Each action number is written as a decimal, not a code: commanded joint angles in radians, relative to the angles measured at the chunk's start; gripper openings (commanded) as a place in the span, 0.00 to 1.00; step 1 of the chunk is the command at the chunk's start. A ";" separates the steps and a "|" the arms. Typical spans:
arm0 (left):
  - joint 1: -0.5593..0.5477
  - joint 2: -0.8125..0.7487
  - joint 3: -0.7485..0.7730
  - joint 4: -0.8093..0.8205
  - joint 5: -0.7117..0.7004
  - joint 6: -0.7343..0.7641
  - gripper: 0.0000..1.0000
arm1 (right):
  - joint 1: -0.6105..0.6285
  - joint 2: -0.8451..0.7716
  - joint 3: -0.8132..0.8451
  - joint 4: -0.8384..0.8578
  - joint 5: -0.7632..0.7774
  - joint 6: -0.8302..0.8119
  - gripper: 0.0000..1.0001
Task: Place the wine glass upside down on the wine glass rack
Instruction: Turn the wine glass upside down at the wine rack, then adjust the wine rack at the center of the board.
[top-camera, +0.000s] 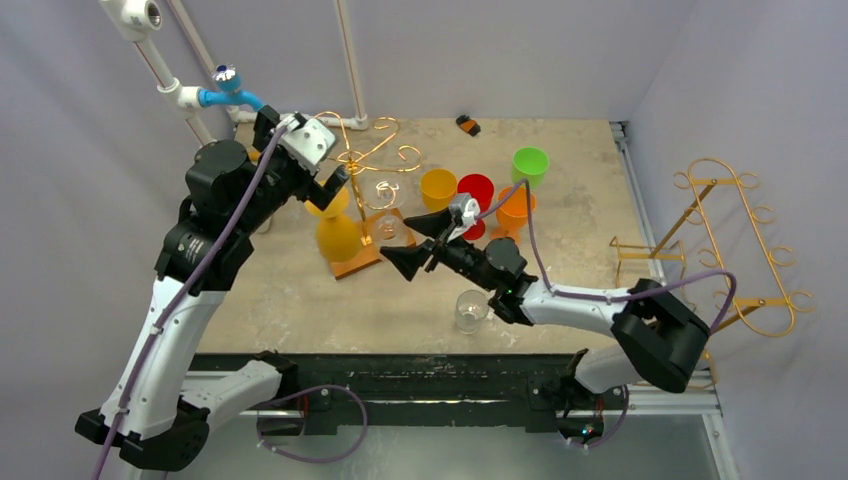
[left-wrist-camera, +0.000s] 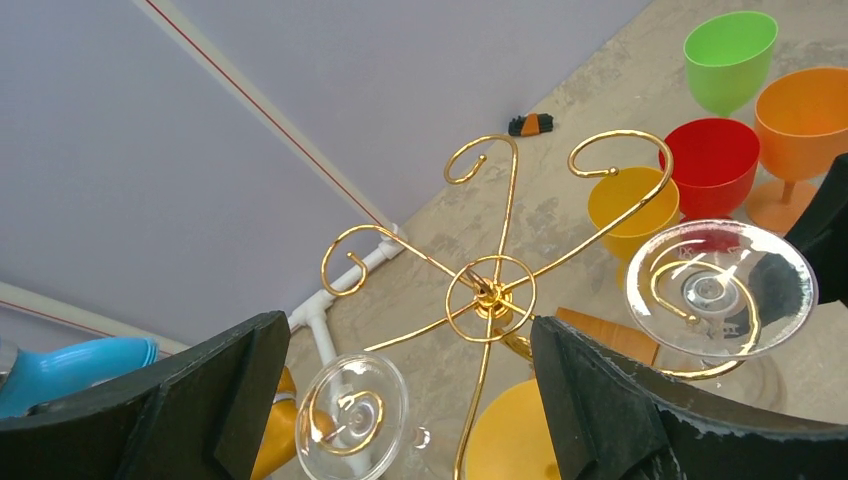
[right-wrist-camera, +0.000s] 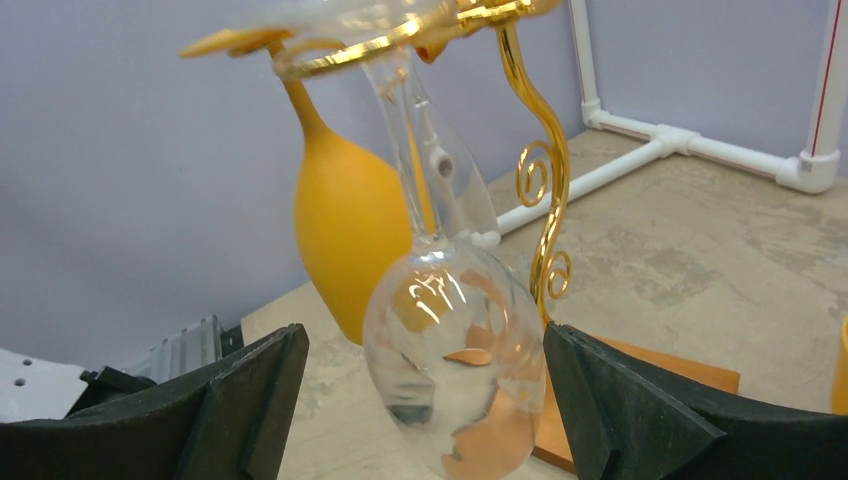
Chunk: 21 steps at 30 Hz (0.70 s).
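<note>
The gold wine glass rack (top-camera: 362, 158) stands on a wooden base at the back left of the table. A clear wine glass (right-wrist-camera: 455, 370) hangs upside down from one of its rings, foot (left-wrist-camera: 720, 285) caught in the gold loop. My right gripper (right-wrist-camera: 425, 345) is open, its fingers either side of the bowl with a gap on both sides; from above the right gripper (top-camera: 412, 243) sits just right of the rack. Over the rack's hub (left-wrist-camera: 490, 295) my left gripper (left-wrist-camera: 408, 330) is open and empty, which puts the left gripper (top-camera: 335, 185) at the rack's top.
A yellow glass (right-wrist-camera: 345, 230) and a second clear glass (left-wrist-camera: 355, 415) also hang on the rack. Another clear glass (top-camera: 471, 310) stands near the front edge. Yellow (top-camera: 438, 188), red (top-camera: 476, 190), orange (top-camera: 515, 208) and green (top-camera: 530, 165) glasses stand behind. A second gold rack (top-camera: 740, 250) is off the right edge.
</note>
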 joint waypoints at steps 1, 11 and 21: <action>0.000 0.035 0.050 -0.003 -0.035 -0.080 1.00 | -0.003 -0.142 0.025 -0.190 -0.015 -0.065 0.99; 0.000 0.084 0.083 -0.032 -0.037 -0.131 1.00 | -0.094 -0.399 0.273 -0.930 -0.029 -0.105 0.99; 0.000 0.147 0.082 -0.039 -0.034 -0.181 0.93 | -0.275 -0.241 0.701 -1.283 -0.064 -0.061 0.94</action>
